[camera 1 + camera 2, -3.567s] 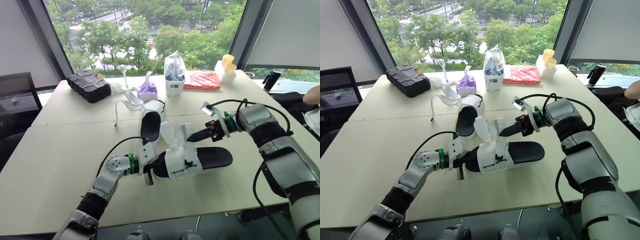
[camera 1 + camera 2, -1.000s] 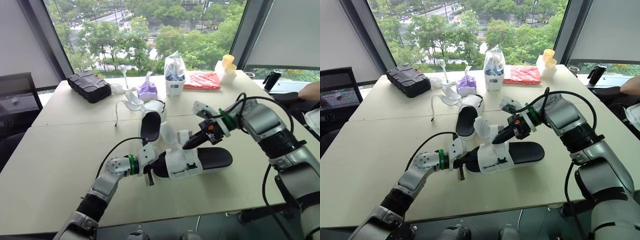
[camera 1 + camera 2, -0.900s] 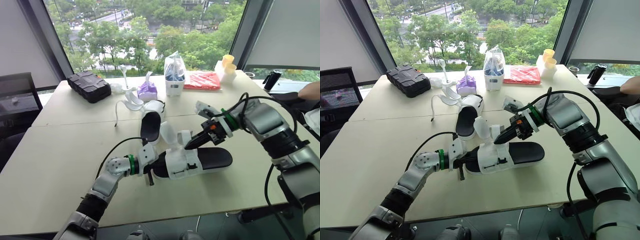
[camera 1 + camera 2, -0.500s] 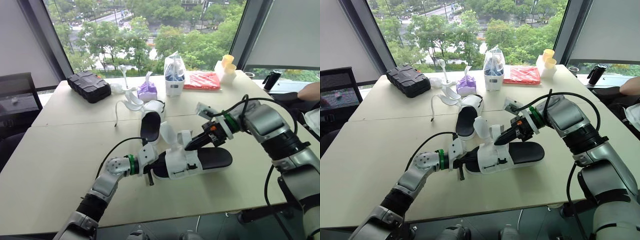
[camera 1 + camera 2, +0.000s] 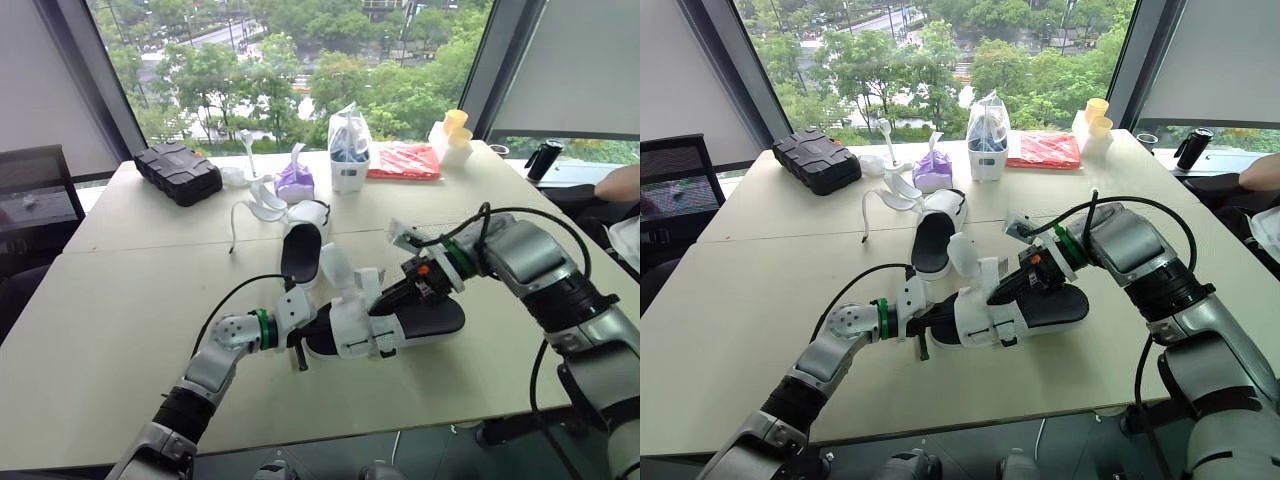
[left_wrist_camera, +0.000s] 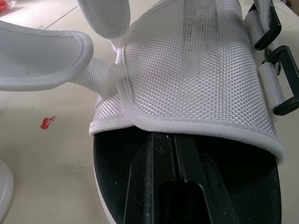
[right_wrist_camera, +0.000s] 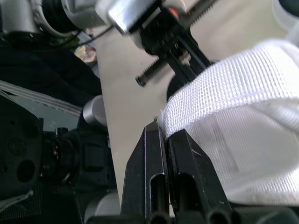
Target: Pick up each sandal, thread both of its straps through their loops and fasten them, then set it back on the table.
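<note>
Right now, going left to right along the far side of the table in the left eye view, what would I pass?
Black case → purple bag → clear plastic bag → red packet → yellow cups.

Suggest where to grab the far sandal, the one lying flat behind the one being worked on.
Probably the near, bare end of the far sandal, coming from above with a finger on each long side of the sole. It lies flat, footbed up, lengthwise toward the robot. Its white upper and loose straps crowd the far end, so the near half is the open, narrow part.
</note>
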`<move>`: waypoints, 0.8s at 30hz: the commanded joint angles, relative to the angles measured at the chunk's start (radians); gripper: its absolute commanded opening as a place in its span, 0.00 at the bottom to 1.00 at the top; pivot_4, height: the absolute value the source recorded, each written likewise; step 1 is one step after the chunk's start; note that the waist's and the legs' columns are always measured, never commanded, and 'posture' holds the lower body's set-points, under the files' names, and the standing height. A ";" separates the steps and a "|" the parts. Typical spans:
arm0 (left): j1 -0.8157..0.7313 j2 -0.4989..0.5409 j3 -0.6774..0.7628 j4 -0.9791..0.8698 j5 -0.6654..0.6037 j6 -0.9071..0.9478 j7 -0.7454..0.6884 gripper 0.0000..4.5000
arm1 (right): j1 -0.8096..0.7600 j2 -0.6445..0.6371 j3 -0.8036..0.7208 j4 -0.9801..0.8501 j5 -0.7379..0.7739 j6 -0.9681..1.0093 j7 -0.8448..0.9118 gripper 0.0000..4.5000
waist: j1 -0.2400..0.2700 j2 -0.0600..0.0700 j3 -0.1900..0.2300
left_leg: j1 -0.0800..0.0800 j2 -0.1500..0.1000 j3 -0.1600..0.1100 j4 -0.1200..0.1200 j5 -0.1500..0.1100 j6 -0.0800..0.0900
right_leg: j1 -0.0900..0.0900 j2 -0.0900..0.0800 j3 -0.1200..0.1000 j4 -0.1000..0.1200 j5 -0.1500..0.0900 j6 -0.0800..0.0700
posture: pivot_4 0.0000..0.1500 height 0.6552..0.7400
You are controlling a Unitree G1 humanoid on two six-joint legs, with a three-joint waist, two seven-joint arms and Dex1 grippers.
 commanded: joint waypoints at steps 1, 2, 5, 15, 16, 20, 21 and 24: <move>0.040 0.013 -0.047 0.061 0.051 0.037 -0.014 0.00 | 0.000 -0.018 -0.018 -0.039 0.008 -0.001 0.004 0.01 | 0.000 0.000 0.000 | 0.000 0.000 0.000 0.000 0.000 0.000 | 0.000 0.000 0.000 0.000 0.000 0.000 | 1.00 1.00; 0.041 0.012 -0.048 0.061 0.051 0.036 -0.014 0.00 | 0.011 -0.020 -0.014 -0.051 0.005 -0.007 -0.002 0.01 | 0.001 0.000 0.000 | 0.000 0.000 0.000 0.000 0.000 0.000 | 0.000 0.000 0.000 0.000 0.000 0.000 | 1.00 1.00; 0.036 0.010 -0.049 0.065 0.052 0.035 -0.014 0.00 | 0.045 -0.034 0.008 -0.069 -0.029 -0.055 -0.011 0.01 | 0.001 0.000 0.000 | 0.000 0.000 0.000 0.000 0.000 0.000 | 0.000 0.000 0.000 0.000 0.000 0.000 | 1.00 1.00; 0.035 0.008 -0.051 0.068 0.053 0.034 -0.017 0.00 | 0.085 -0.061 -0.037 -0.099 -0.034 -0.100 -0.018 0.20 | 0.001 0.000 0.000 | 0.000 0.000 0.000 0.001 0.000 0.000 | 0.001 0.000 -0.001 0.000 0.000 0.000 | 1.00 1.00; 0.035 0.008 -0.051 0.068 0.053 0.034 -0.017 0.00 | 0.087 -0.070 -0.044 -0.111 -0.028 -0.095 -0.017 0.30 | 0.001 0.000 0.000 | 0.000 0.000 0.000 0.001 0.000 0.000 | 0.001 0.000 -0.001 0.000 0.000 0.000 | 1.00 1.00; 0.037 0.005 -0.052 0.067 0.054 0.033 -0.014 0.00 | 0.102 -0.130 -0.093 -0.174 0.007 -0.048 -0.022 0.75 | 0.002 0.000 0.000 | 0.000 0.000 0.000 0.001 0.000 0.000 | 0.001 0.000 -0.001 0.000 0.000 0.000 | 1.00 1.00; 0.037 0.004 -0.052 0.067 0.055 0.032 -0.013 0.00 | 0.107 -0.146 -0.103 -0.190 0.015 -0.033 -0.023 0.75 | 0.002 0.000 0.000 | 0.000 0.000 0.000 0.002 0.000 0.000 | 0.001 0.000 -0.001 0.000 0.000 0.000 | 1.00 1.00; 0.038 0.001 -0.050 0.071 0.056 0.030 -0.012 0.00 | 0.137 -0.208 -0.140 -0.252 0.050 0.027 -0.032 0.75 | 0.002 0.000 0.000 | 0.000 0.000 0.000 0.001 0.000 0.000 | 0.001 0.000 -0.001 0.000 0.000 0.000 | 1.00 1.00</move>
